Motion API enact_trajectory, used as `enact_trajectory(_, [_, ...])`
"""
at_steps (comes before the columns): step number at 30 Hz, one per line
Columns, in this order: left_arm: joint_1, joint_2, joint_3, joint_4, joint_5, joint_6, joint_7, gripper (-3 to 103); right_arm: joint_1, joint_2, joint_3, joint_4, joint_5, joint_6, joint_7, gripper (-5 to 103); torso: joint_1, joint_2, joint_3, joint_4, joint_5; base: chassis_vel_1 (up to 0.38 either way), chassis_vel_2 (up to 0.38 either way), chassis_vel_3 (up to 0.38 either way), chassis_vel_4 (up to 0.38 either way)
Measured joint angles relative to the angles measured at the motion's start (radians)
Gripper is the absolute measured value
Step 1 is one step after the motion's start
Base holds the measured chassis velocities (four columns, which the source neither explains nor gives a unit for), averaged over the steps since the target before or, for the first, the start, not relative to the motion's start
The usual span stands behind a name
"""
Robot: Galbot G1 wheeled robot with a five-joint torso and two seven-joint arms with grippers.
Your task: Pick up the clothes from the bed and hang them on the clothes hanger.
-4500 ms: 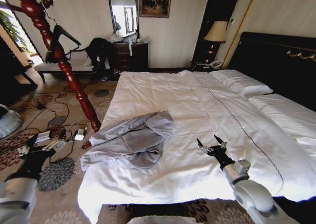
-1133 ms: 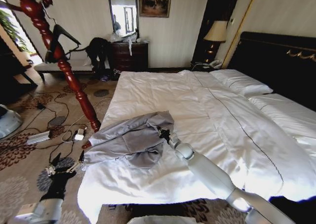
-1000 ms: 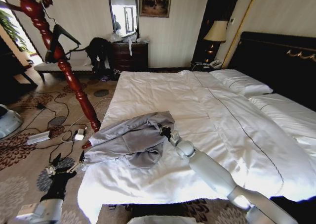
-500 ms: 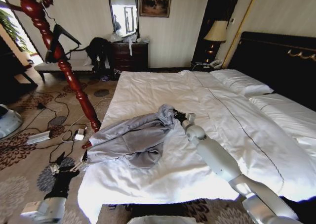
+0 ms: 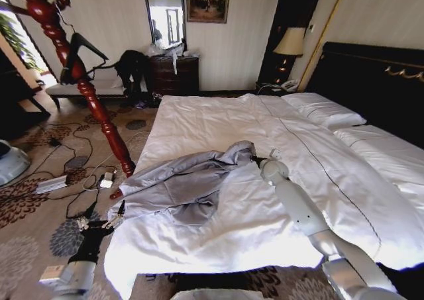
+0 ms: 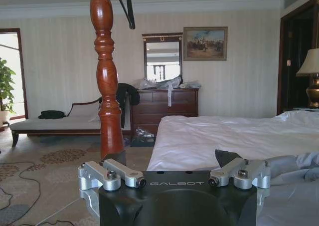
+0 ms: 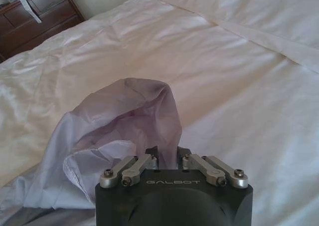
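Observation:
The light grey-blue clothes (image 5: 175, 187) lie crumpled on the near left part of the bed (image 5: 218, 118). My right gripper (image 5: 254, 159) is shut on one edge of them, holding a fold up off the white sheet. From the right wrist, the pinched fabric (image 7: 127, 116) rises in a hump just ahead of the gripper (image 7: 167, 153). My left gripper (image 5: 101, 219) hangs open low over the carpet, beside the bed's left edge. The black clothes hanger (image 5: 83, 48) hangs on the dark-red coat stand (image 5: 93, 95), and its lower end (image 6: 127, 6) also shows from the left wrist.
The coat stand (image 6: 107, 86) leans close to the bed's left side. Cables and a power strip (image 5: 53, 181) lie on the patterned carpet. A dark dresser (image 5: 173, 75) with a black garment heap (image 5: 132, 68) stands at the back wall, a lamp (image 5: 289, 45) beside the black headboard (image 5: 371, 81).
My right gripper reached the clothes, shut on their edge and pulled that fold up and to the right across the bed. The left arm dropped low beside the bed and edged closer to it.

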Motion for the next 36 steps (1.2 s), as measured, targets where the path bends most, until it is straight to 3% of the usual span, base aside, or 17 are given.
enact_trajectory(2, [0.002, -0.001, 0.001, -0.001, 0.002, 0.000, -0.001, 100, -0.017, -0.015, 0.008, 0.016, 0.002, -0.007, 0.001, 27, 0.000, 0.000, 0.000, -0.0003, -0.0002, 0.000, 0.000, 0.000, 0.000])
enact_trajectory(4, [0.002, -0.001, 0.001, -0.002, 0.002, 0.000, -0.001, 100, -0.027, -0.022, 0.012, 0.025, -0.002, -0.007, 0.001, 27, 0.000, 0.000, 0.000, -0.0005, -0.0001, 0.000, 0.000, 0.000, 0.000])
enact_trajectory(5, [0.002, -0.001, 0.002, -0.002, 0.004, 0.000, -0.002, 100, -0.044, -0.034, 0.016, 0.036, -0.021, 0.023, -0.013, 37, 0.000, 0.000, 0.000, -0.0003, 0.0000, 0.000, 0.000, 0.000, 0.000])
enact_trajectory(7, [0.001, -0.001, 0.002, -0.003, 0.005, 0.000, -0.003, 100, -0.055, -0.041, 0.019, 0.041, -0.048, 0.055, -0.030, 37, 0.000, 0.000, 0.000, -0.0002, -0.0001, 0.000, 0.000, 0.000, 0.000])
enact_trajectory(10, [0.002, 0.000, 0.004, -0.006, 0.006, 0.001, -0.003, 100, -0.086, -0.056, 0.039, 0.057, -0.091, 0.130, -0.067, 54, 0.000, 0.000, 0.000, -0.0005, 0.0000, 0.000, 0.000, 0.000, 0.000])
enact_trajectory(13, [0.003, -0.001, 0.004, -0.007, 0.007, 0.001, -0.003, 100, -0.099, -0.061, 0.055, 0.075, -0.077, 0.139, -0.067, 54, 0.000, 0.000, 0.000, -0.0002, 0.0000, 0.000, 0.000, 0.000, 0.000])
enact_trajectory(14, [0.005, -0.004, 0.004, -0.007, 0.009, 0.000, -0.003, 100, -0.117, -0.068, 0.071, 0.100, -0.044, 0.137, -0.059, 65, 0.000, 0.000, 0.000, 0.0000, -0.0001, 0.000, 0.000, 0.000, 0.000])
enact_trajectory(16, [0.008, -0.008, 0.005, -0.007, 0.012, -0.002, -0.003, 100, -0.148, -0.078, 0.095, 0.145, 0.009, 0.132, -0.048, 77, 0.000, 0.000, 0.000, 0.0000, -0.0004, 0.000, 0.000, 0.000, 0.000])
enact_trajectory(21, [0.017, -0.012, 0.006, -0.017, 0.013, -0.003, -0.001, 100, -0.246, -0.098, 0.132, 0.245, 0.048, 0.144, -0.053, 93, 0.000, 0.000, 0.000, -0.0004, -0.0002, 0.000, 0.000, 0.000, 0.000])
enact_trajectory(24, [0.025, -0.013, 0.006, -0.022, 0.013, -0.003, 0.000, 100, -0.302, -0.101, 0.155, 0.303, 0.086, 0.139, -0.042, 99, 0.000, 0.000, 0.000, -0.0004, 0.0001, 0.000, 0.000, 0.000, 0.000])
enact_trajectory(28, [0.030, -0.014, 0.004, -0.023, 0.014, -0.005, 0.001, 100, -0.362, -0.093, 0.180, 0.376, 0.135, 0.164, -0.050, 100, 0.000, 0.000, 0.000, -0.0002, -0.0003, 0.000, 0.000, 0.000, 0.000])
enact_trajectory(32, [0.031, -0.016, 0.003, -0.023, 0.015, -0.006, 0.001, 100, -0.399, -0.062, 0.193, 0.427, 0.204, 0.198, -0.054, 100, 0.000, 0.000, 0.000, -0.0003, -0.0003, 0.000, 0.000, 0.000, 0.000])
enact_trajectory(36, [0.039, -0.016, -0.003, -0.028, 0.018, -0.005, 0.000, 100, -0.398, 0.018, 0.182, 0.422, 0.255, 0.193, -0.040, 100, 0.000, 0.000, 0.000, 0.0000, -0.0003, 0.000, 0.000, 0.000, 0.000])
